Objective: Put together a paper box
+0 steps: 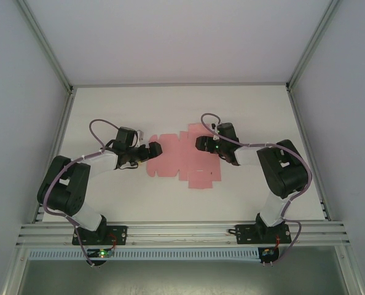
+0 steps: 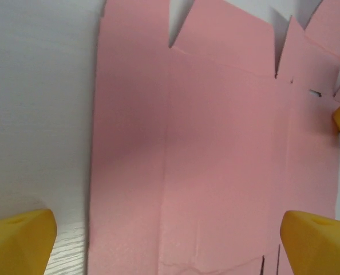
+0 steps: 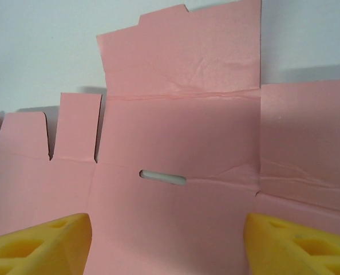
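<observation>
Flatly unfolded, the pink sheet [image 1: 184, 161] lies at the middle of the table [image 1: 109, 203]. In the top view its long axis runs from 9 to 3 o'clock, with tabs sticking out at 12 and 6. The left gripper [image 1: 153, 150] sits at the 9 o'clock end, jaws spread wide astride the end panel and pinching nothing. The right gripper [image 1: 202, 144] hangs over the sheet at about 1 o'clock from its centre. Its jaws stand apart either side of a panel with a slot [image 3: 162, 177], and they grip nothing that I can see. Both are about equally near, so either could probably start a fold. Bare table lies open at 12 and 6 o'clock, and its side edges stand well apart from the sheet.
</observation>
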`<move>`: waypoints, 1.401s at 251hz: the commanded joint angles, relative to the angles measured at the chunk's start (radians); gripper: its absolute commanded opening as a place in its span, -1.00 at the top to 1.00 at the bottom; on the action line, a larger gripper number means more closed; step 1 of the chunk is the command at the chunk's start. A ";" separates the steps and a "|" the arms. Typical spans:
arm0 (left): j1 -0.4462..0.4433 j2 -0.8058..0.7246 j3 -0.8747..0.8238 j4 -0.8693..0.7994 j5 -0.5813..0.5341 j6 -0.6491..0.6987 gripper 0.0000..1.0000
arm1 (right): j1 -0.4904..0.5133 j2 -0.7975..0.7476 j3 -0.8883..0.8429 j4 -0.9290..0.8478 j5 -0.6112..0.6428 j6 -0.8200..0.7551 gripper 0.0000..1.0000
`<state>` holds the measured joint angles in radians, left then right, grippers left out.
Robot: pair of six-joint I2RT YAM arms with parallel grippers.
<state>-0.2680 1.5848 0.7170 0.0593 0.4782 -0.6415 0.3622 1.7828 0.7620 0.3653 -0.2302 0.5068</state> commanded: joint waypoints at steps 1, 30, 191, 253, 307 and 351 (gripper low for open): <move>-0.022 0.040 0.019 0.073 0.096 -0.026 -1.00 | -0.013 0.063 -0.068 -0.163 -0.004 0.038 -0.46; -0.021 0.057 0.019 0.129 0.145 -0.051 -1.00 | -0.013 0.061 -0.072 -0.163 -0.006 0.033 -0.46; -0.022 -0.063 -0.059 0.393 0.289 -0.187 -1.00 | -0.026 0.058 -0.123 -0.105 -0.051 0.045 -0.46; -0.023 0.018 0.003 0.134 0.141 -0.043 -0.93 | -0.035 0.049 -0.135 -0.100 -0.053 0.047 -0.46; -0.024 0.091 0.038 0.073 0.100 -0.016 -0.75 | -0.037 0.047 -0.136 -0.097 -0.057 0.044 -0.46; -0.023 0.115 0.049 0.066 0.102 -0.014 -0.32 | -0.039 0.041 -0.141 -0.098 -0.053 0.041 -0.45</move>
<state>-0.2779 1.6852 0.7471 0.1795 0.6006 -0.6857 0.3286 1.7737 0.6903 0.4953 -0.2356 0.4995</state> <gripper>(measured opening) 0.737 0.729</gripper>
